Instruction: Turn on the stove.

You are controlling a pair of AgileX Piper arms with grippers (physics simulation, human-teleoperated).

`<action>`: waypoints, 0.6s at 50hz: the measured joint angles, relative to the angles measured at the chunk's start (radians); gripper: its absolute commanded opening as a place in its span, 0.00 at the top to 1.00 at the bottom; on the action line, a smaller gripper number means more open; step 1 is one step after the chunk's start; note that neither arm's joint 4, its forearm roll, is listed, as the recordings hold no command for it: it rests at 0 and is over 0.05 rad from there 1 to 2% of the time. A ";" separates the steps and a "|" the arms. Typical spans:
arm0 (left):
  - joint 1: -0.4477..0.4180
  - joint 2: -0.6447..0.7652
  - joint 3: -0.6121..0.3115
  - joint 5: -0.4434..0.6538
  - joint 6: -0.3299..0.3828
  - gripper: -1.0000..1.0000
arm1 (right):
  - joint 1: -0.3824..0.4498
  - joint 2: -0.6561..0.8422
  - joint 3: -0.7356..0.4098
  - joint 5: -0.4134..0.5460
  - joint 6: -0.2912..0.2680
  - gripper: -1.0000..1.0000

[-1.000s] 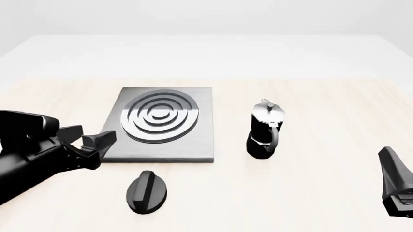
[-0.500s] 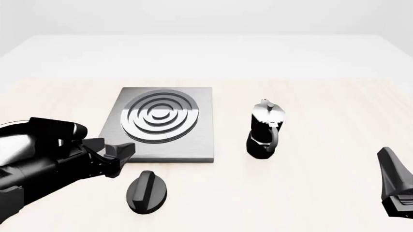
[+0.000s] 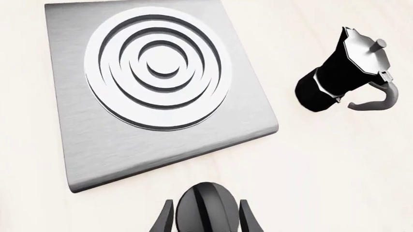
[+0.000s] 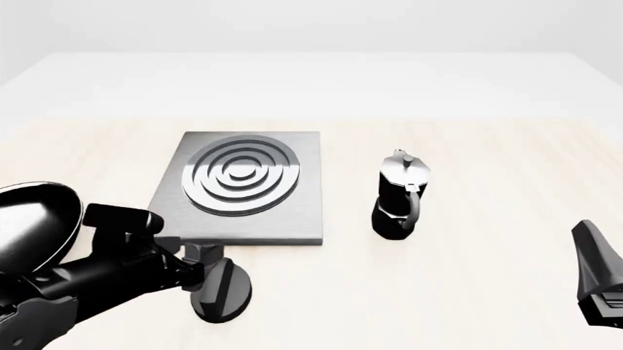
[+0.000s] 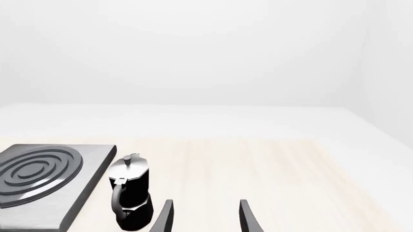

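Black knob (image 3: 205,212) btwn open left fingers (image 3: 244,220).

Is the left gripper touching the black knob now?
Cannot tell. In the left wrist view the left gripper has a finger on each side of the knob, but no clear contact or gap shows. The front view hides it.

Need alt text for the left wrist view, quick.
The left claw straddles the round black ridged knob, fingers open either side. Beyond lie the grey brushed-metal stove slab and a black-and-silver moka pot.
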 measured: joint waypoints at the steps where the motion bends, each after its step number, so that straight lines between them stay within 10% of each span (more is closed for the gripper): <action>1: -0.003 0.007 0.001 -0.005 -0.004 0.00 | 0.000 0.000 0.000 0.000 0.000 0.00; 30: -0.047 0.124 0.029 -0.104 -0.061 0.00 | -0.003 0.000 0.002 0.000 0.015 0.00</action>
